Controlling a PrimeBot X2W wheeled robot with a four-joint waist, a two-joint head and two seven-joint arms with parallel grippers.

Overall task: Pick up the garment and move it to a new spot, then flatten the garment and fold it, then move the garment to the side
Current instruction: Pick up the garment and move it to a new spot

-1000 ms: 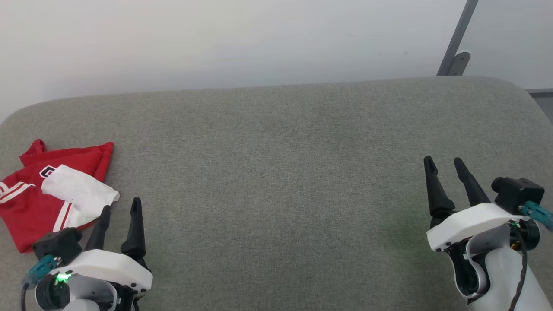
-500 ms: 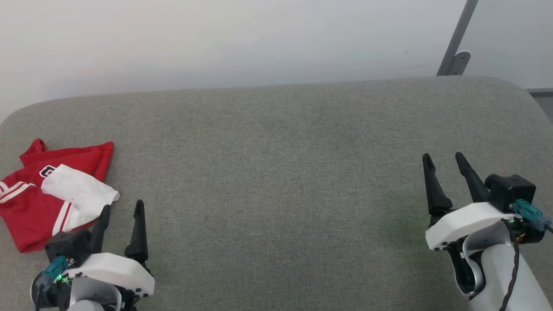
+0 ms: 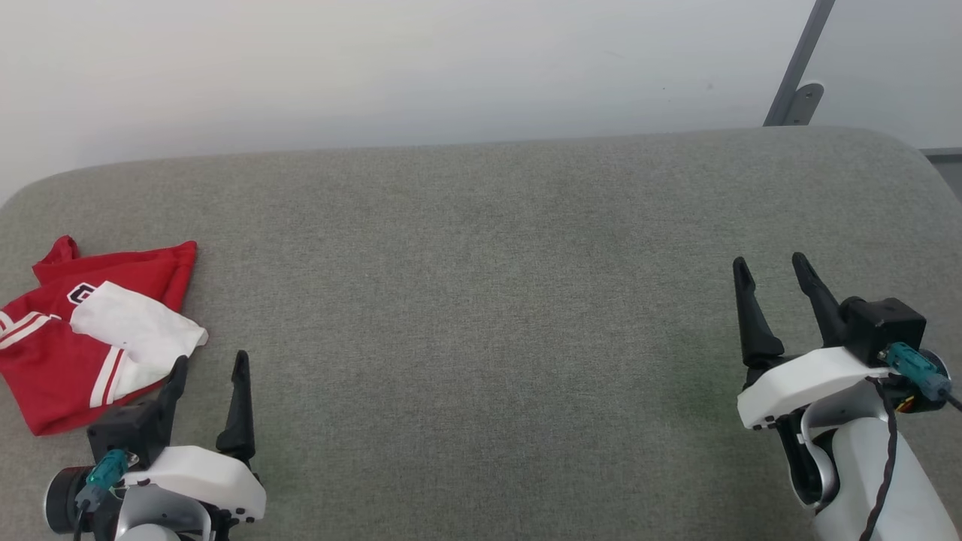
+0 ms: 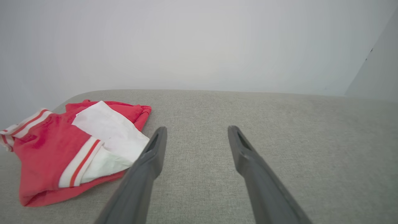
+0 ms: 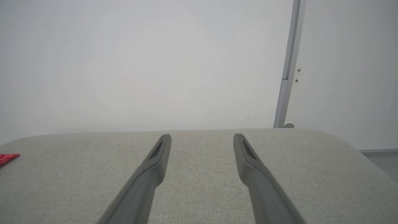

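Observation:
The red garment (image 3: 52,361) lies folded in a loose bundle at the far left of the grey cushion (image 3: 481,315), a white sleeve on top and part of the letter emblem showing. In the left wrist view the garment (image 4: 46,146) sits just left of my fingers. My left gripper (image 3: 210,362) stands open at the lower left, its left fingertip close beside the white sleeve, nothing between the fingers. My right gripper (image 3: 770,263) is open at the lower right, far from the garment, holding nothing. A red corner of the garment (image 5: 7,158) peeks in at the right wrist view's left edge.
A pale wall runs behind the cushion's far edge. A grey metal post with a bracket (image 3: 797,75) stands at the back right. The cushion's rounded corners fall away at far left and far right.
My right gripper has risen slightly, left gripper staying in place beside the garment. The garment has not moved. The camera shifted a little.

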